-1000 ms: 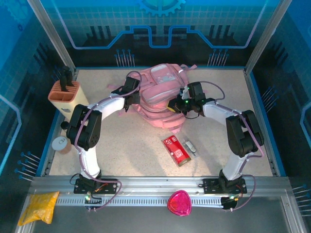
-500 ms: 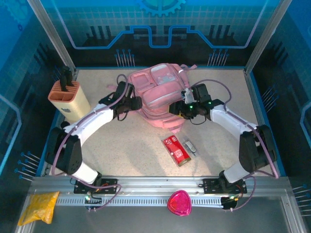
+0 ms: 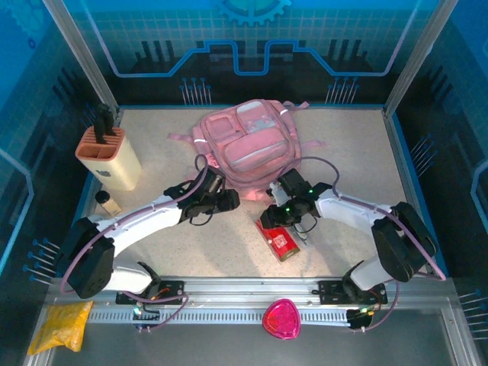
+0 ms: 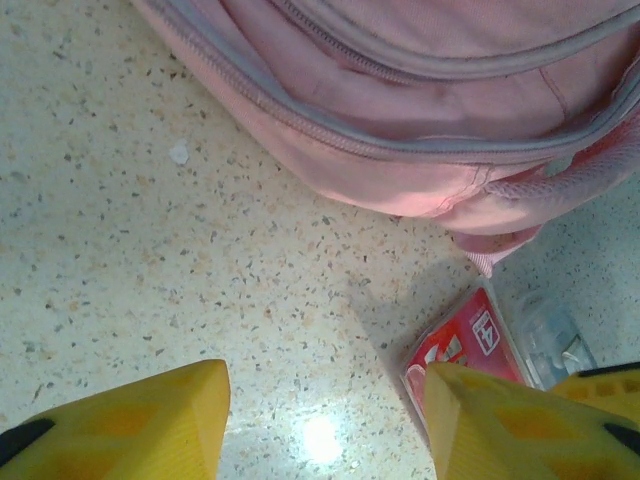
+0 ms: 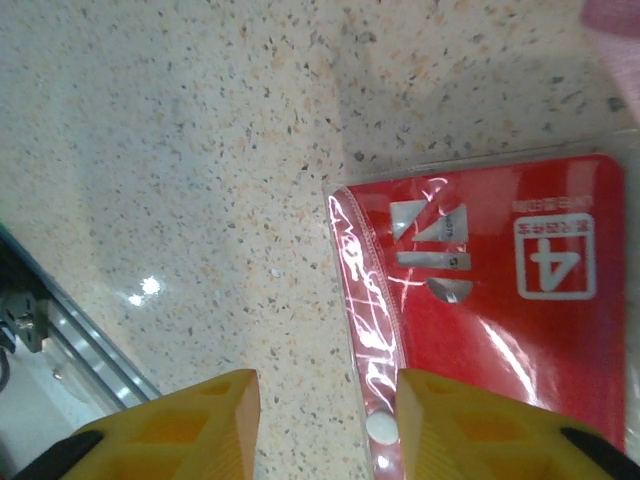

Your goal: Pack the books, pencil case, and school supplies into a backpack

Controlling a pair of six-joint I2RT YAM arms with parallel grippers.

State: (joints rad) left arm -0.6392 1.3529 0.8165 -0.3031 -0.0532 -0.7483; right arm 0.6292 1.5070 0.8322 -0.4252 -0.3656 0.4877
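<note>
Both arms have drawn back off the backpack [image 3: 242, 145] since a second ago, to above the table [image 3: 213, 252] in front of it.

Top view: left claw [image 3: 231, 200] just clear of the backpack's near edge. Right claw [image 3: 267, 219] at the far end of the red pencil case [image 3: 280, 241], which lies flat on the table, outside the backpack.

Left wrist view: fingers [image 4: 130, 425] moderately parted, nothing between them. Backpack [image 4: 420, 110] beyond, pencil case [image 4: 462, 350] to one side.

Right wrist view: fingers [image 5: 170, 430] parted, gripping nothing, one over the pencil case [image 5: 490, 290].
</note>
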